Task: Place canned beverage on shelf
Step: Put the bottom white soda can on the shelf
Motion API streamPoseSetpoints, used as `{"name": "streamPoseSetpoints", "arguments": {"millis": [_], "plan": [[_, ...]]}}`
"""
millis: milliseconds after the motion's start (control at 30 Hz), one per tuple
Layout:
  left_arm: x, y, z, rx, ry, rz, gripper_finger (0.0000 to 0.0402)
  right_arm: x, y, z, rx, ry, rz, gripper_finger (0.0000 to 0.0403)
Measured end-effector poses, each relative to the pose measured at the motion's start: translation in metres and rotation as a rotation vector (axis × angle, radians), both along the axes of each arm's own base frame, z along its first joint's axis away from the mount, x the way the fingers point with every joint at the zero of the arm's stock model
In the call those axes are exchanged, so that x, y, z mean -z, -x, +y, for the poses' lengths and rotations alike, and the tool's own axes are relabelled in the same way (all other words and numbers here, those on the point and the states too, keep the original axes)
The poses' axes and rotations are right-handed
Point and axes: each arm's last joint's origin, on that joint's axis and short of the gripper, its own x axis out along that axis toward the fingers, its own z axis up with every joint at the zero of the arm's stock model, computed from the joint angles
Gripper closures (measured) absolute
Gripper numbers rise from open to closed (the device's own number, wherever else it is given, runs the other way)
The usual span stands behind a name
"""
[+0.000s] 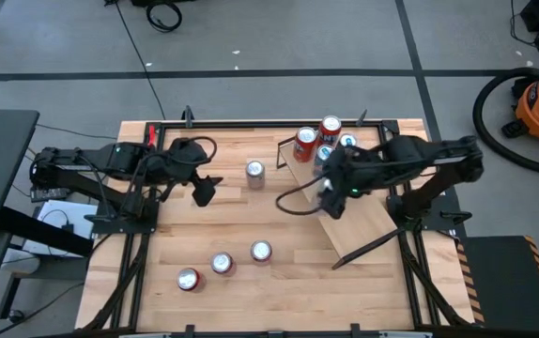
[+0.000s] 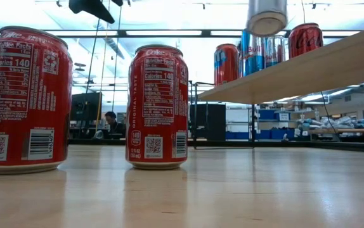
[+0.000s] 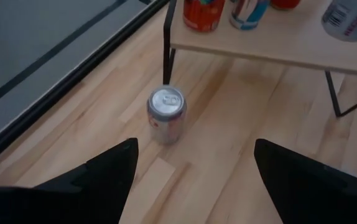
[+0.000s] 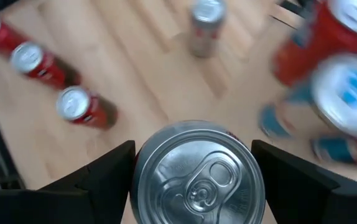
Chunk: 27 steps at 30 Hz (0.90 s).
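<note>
The canned beverage (image 4: 197, 174) is sitting gripped between the right gripper's (image 4: 194, 171) fingers (image 4: 97, 174), held above the shelf (image 1: 363, 225) near the cans already there. Going left to right: the left gripper (image 1: 204, 191) is hovering over the bench (image 1: 279, 282) with its fingers spread wide and empty, facing a lone silver can (image 1: 254, 170). The held can is looking rigid but smooth and probably slippery, thin-walled, likely weighty if full; squeezing at mid-body seems safest.
</note>
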Motion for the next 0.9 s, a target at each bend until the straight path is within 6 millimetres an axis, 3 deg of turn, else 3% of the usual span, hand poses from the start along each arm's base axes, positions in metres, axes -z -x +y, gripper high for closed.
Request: {"name": "streamPoseSetpoints", "arguments": {"millis": [233,433,900], "plan": [[-0.001,-0.001,0.003,-0.014,0.0,-0.019,0.007,0.014,0.044,0.004,0.231,-0.049,0.029,0.0091],[-0.001,-0.001,0.003,-0.014,0.001,-0.019,0.007,0.02,0.071,0.005,0.285,-0.099,-0.009,0.0091],[-0.001,-0.001,0.003,-0.018,0.006,-0.022,0.007,0.052,0.103,-0.007,0.308,-0.065,0.046,0.0091]]}}
